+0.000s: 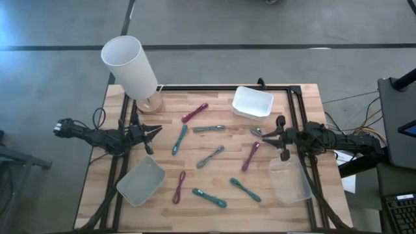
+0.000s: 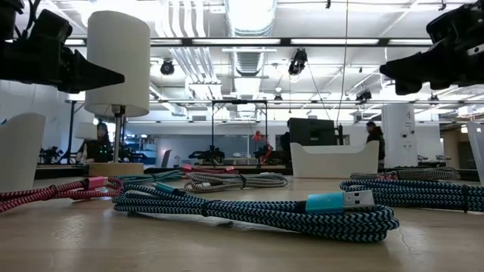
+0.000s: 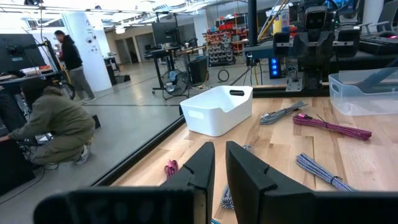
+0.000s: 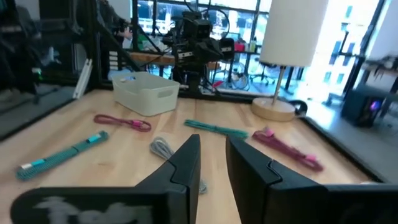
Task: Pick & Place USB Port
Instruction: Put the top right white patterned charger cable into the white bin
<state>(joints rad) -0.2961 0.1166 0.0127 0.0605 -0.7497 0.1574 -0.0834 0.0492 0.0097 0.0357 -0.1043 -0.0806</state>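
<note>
Several bundled braided USB cables lie flat on the wooden table [image 1: 214,221]: pink ones [image 1: 194,112] [image 1: 250,156] [image 1: 179,186], teal ones [image 1: 179,139] [image 1: 209,197] [image 1: 244,189] and grey ones [image 1: 209,129] [image 1: 210,156]. The nearest teal bundle shows its USB plug [image 2: 340,202]. My left gripper [image 1: 156,132] [image 3: 219,148] hovers level above the table's left side. Its fingers stand a narrow slit apart with nothing between them. My right gripper [image 1: 259,133] [image 4: 212,142] hovers level above the right side, facing the left one, slightly open and empty.
A white bin [image 1: 252,103] stands at the far right. One grey bin [image 1: 140,181] sits near left and a clear one near right. A white-shaded lamp [image 1: 130,65] on a wooden base stands at the far left corner. A black frame rail [image 1: 227,86] borders the table.
</note>
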